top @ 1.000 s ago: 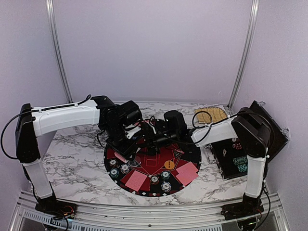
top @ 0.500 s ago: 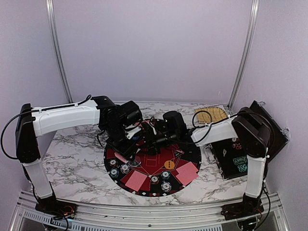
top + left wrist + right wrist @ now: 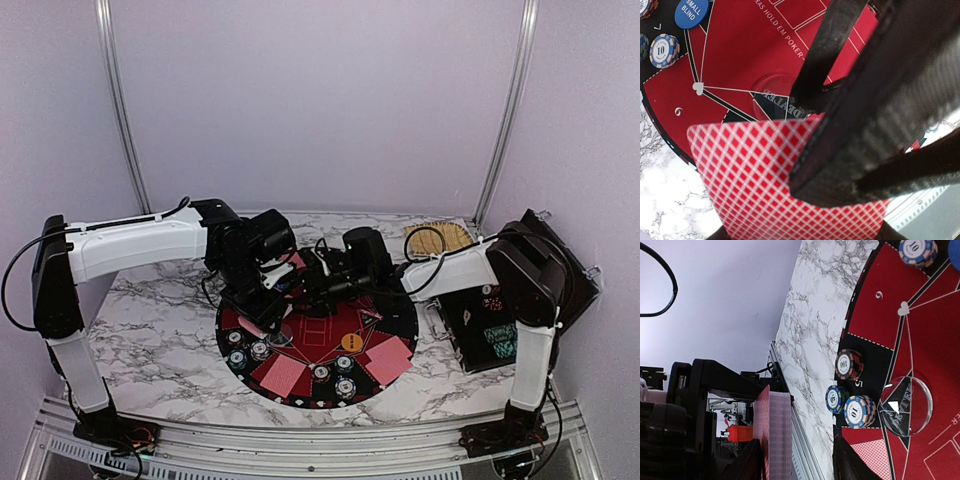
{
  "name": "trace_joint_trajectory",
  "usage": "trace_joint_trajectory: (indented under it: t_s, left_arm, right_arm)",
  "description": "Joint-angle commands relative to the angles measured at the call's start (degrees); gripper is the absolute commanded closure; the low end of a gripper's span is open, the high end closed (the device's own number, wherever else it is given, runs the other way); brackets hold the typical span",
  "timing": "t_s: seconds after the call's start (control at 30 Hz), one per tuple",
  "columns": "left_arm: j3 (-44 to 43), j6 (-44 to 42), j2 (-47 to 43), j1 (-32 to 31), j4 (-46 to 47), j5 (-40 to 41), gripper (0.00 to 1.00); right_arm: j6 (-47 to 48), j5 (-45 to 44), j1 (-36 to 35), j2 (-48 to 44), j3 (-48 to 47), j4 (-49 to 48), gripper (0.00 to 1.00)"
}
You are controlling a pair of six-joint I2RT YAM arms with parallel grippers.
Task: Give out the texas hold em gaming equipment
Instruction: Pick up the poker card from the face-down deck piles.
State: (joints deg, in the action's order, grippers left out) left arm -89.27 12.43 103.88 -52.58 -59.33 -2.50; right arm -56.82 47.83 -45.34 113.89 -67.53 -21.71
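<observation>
Black case (image 3: 462, 322) open at the right side, small red and green pieces (image 3: 497, 340) inside, red-checked playing cards (image 3: 755, 175) clamped in left gripper (image 3: 258, 308) above the mat (image 3: 750, 50), right gripper (image 3: 795, 460) jaws apart astride their edge, striped chip stacks (image 3: 854, 410) and clear button (image 3: 905, 402) on mat

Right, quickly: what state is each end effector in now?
Left end effector: closed on the playing cards.
Right end effector: open, straddling those cards.

The card (image 3: 740, 170) at lower left has a red-and-white diamond lattice. The mat (image 3: 740, 50) is red with white lines and a black rim. At upper left sit a blue button (image 3: 691, 11) and a blue-and-white striped chip (image 3: 664, 50); the table (image 3: 660, 200) is grey-veined white marble.
</observation>
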Motion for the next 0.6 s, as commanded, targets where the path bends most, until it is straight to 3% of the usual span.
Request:
trace_joint_trajectory:
  t_s: [0.0,0.57]
  left_arm:
    - [-1.3,-0.3,-2.3,-0.2,-0.3,-0.6,0.64]
    - [-0.9,-0.2,-2.1,-0.2,-0.3,-0.6,0.64]
  right_arm:
    - [1.3,-2.0,0.9,-2.6,0.5,2.4,0.53]
    - [1.3,-2.0,1.6,-5.6,1.5,1.4,0.55]
